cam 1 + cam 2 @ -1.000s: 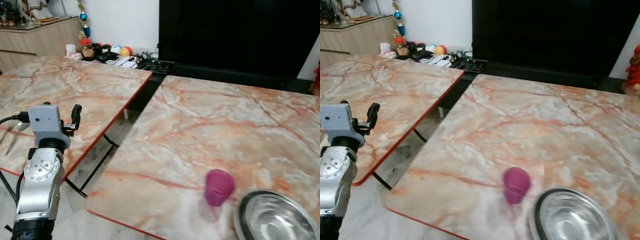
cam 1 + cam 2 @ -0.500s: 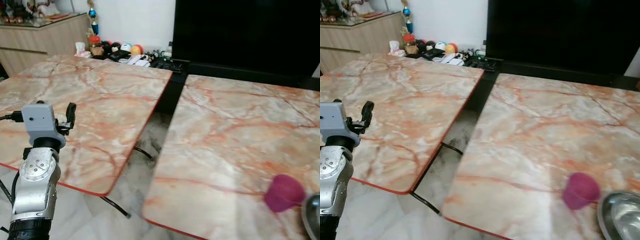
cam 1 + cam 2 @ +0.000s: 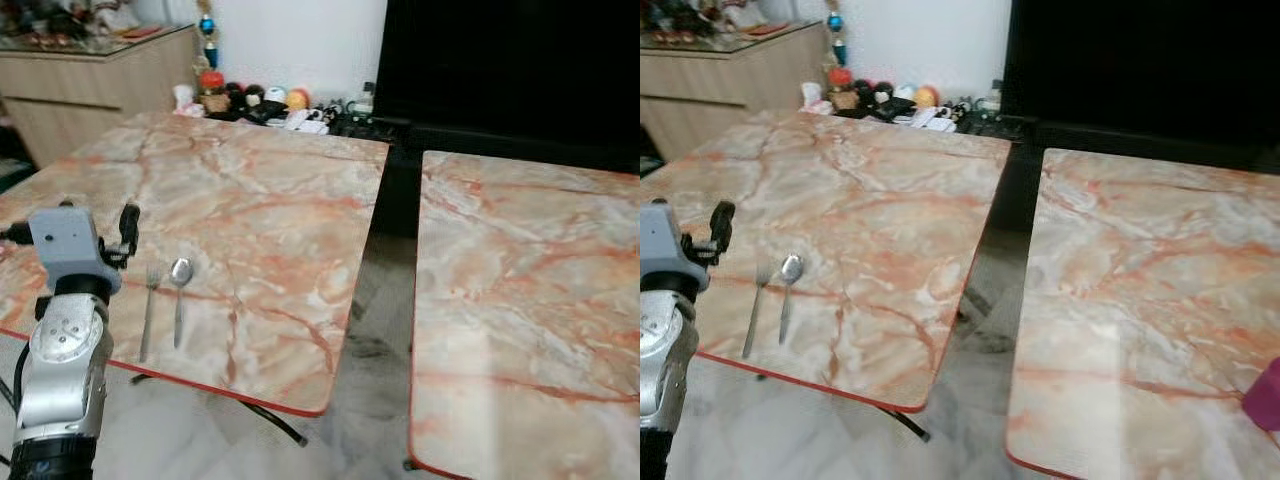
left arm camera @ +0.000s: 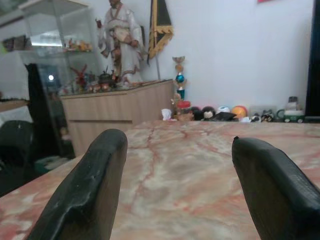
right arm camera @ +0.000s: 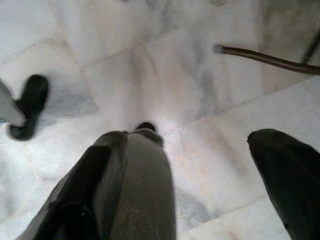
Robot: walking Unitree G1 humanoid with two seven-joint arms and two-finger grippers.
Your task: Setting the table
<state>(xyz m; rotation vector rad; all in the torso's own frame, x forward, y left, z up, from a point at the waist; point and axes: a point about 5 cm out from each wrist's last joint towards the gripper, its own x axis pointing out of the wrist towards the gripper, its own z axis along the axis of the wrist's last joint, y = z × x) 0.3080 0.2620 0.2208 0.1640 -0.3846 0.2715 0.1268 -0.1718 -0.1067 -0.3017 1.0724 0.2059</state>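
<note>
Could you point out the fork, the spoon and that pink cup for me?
fork (image 3: 149, 305), left eye view, on the middle of its handle.
spoon (image 3: 181, 271), left eye view, on its bowl.
pink cup (image 3: 1266, 395), right eye view, on its side at the picture's right edge.

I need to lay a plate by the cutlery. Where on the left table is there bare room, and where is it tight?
The left table is bare from the spoon across to its right edge and back toward the far rim. It is tight at the middle of the near edge, where the fork and spoon lie side by side, with the open left gripper raised just beside them.
</note>
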